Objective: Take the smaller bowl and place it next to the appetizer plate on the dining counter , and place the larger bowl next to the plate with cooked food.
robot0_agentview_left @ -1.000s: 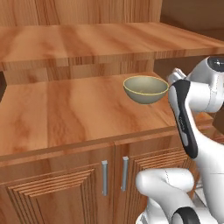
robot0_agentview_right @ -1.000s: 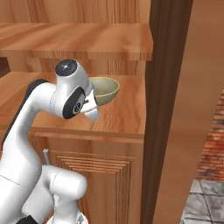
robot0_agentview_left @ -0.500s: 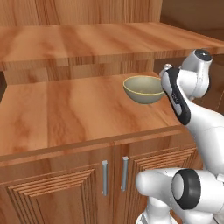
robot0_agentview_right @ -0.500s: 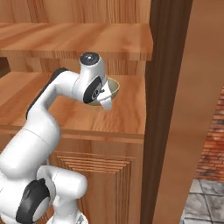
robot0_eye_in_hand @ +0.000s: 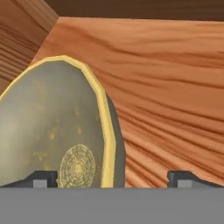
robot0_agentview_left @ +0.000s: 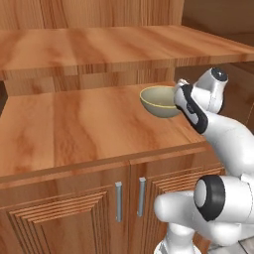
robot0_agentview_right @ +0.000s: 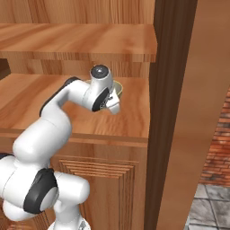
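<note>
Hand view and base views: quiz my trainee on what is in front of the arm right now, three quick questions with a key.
1. True or false: the larger bowl sits on the lower cabinet shelf.
2. In the hand view, the bowl's rim lies: A) between the two fingertips B) outside both fingertips.
3. Fill in: the end effector is ____.

Key: 1 true; 2 A; 3 open, one fingertip over the bowl's inside, the other outside it.

Cabinet (robot0_agentview_left: pixel 74 129): all wood, shelf (robot0_agentview_left: pixel 99 47) above
Doors (robot0_agentview_left: pixel 64 218): panelled, metal handles (robot0_agentview_left: pixel 118 201)
Floor (robot0_agentview_right: pixel 211 209): grey tiles, perhaps stone
Wall (robot0_agentview_right: pixel 220 134): brick
</note>
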